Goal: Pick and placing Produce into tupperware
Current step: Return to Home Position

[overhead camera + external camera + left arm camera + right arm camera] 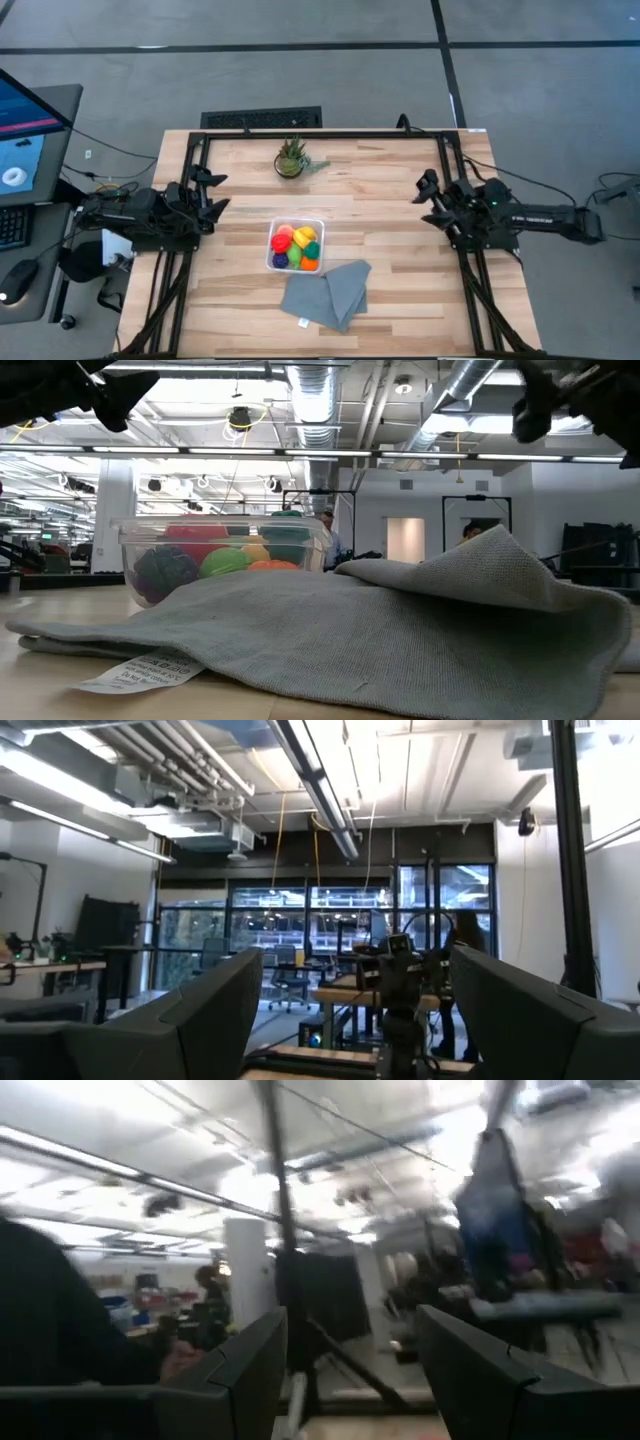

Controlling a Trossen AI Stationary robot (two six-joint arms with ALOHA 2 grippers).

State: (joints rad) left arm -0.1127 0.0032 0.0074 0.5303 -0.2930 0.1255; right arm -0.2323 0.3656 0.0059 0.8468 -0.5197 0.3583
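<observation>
Produce [295,247] in tupperware [270,262], cloth tag [145,668] illegible, left fingers [200,1020] apart, right fingers [240,1375] apart

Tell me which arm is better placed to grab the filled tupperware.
Likely left. The left gripper sits nearer the tupperware, fingers open; the right gripper is farther off, with the grey cloth on its side.

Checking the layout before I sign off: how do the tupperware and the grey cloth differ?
The tupperware is clear and square; the cloth is grey and rumpled. The tupperware holds colourful produce; the cloth carries nothing. The cloth covers more table than the tupperware. Both rest on the table.
</observation>
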